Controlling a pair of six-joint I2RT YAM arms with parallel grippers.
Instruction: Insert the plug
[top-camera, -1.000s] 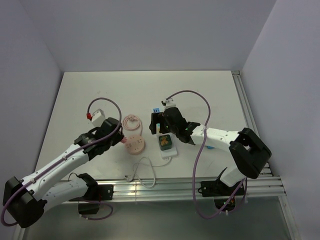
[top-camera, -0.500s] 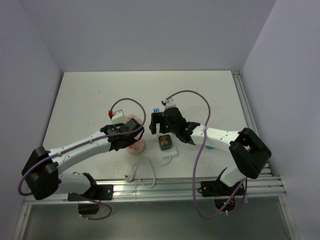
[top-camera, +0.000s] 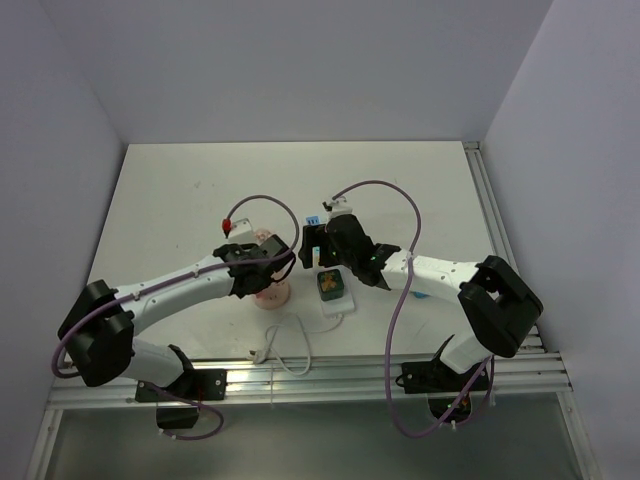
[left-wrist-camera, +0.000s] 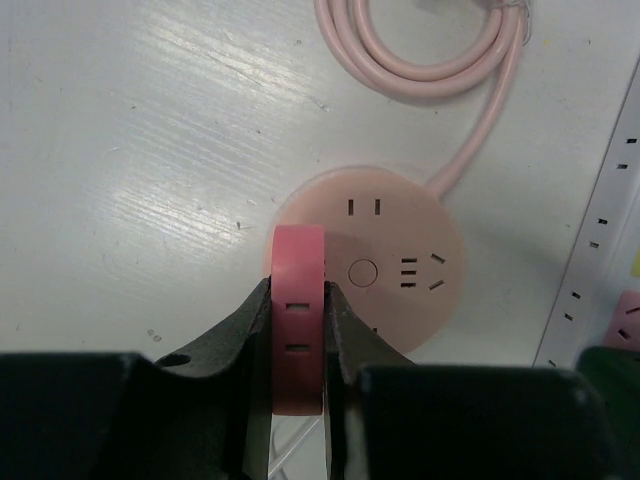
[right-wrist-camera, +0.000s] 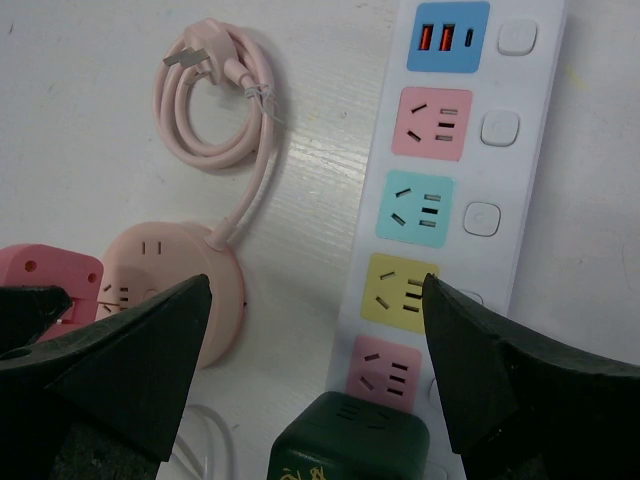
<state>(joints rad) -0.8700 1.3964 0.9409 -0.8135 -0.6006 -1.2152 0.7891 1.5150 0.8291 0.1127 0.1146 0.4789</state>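
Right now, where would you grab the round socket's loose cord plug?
Grip the cord plug by its pink body, from straight above, closing across its sides. It lies flat on the table; leave the bare prongs and the cord coil clear.

- Honestly, there's no word, brand or number here I can actually read.
- Green adapter (right-wrist-camera: 350, 440): yellowish print on its top face, right at the bottom edge of the right wrist view. It's cut off and way too blurry to make out. From the top camera it's just an orange-yellow smudge.
- Round socket (left-wrist-camera: 400, 225): the middle button has a plain ring symbol on it.
- Strip (right-wrist-camera: 530, 170): a tiny mark sits on each white button, too faint to tell.
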